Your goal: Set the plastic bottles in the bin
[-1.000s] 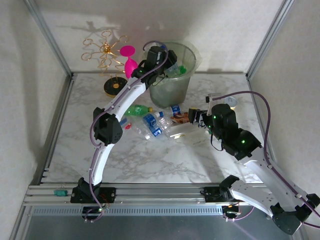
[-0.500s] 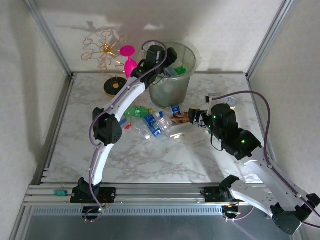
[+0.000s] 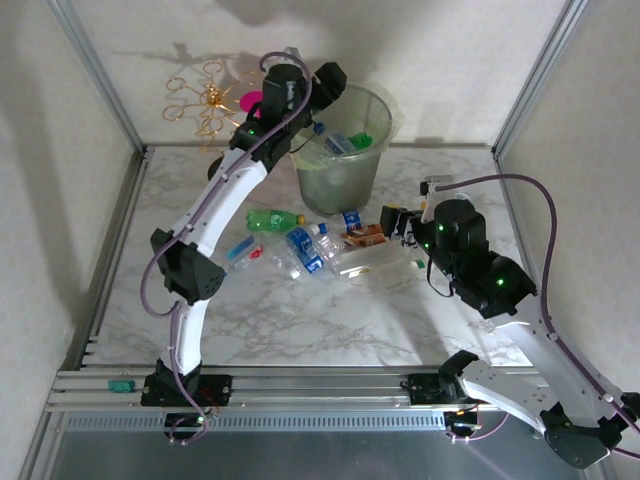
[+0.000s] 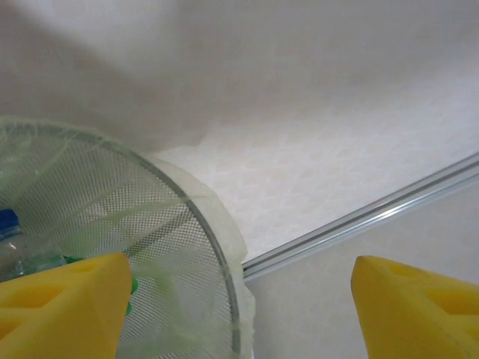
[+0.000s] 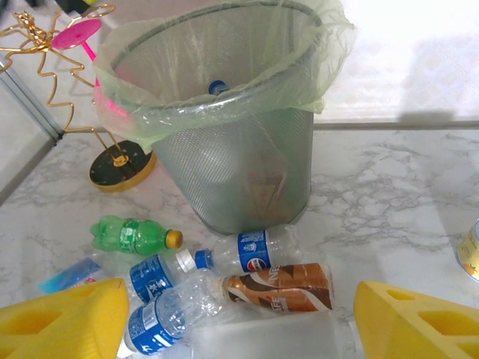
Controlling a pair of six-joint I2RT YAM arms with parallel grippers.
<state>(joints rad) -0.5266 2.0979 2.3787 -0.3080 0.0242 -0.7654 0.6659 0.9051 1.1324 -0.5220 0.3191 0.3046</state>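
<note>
Hanging open by the bin while a pile of bottles lies on the tabletop.

The left end effector is up high by the rim of the bin, and its yellow fingers are wide apart with nothing between them. Inside the bin lie a clear bottle and something green. The right end effector is somewhat lower, near the pile, open too, and holds nothing. In front of it are a green bottle, a brown-label bottle and some blue-label bottles, all lying close to the bin. A pink goblet stands left of the bin.
</note>
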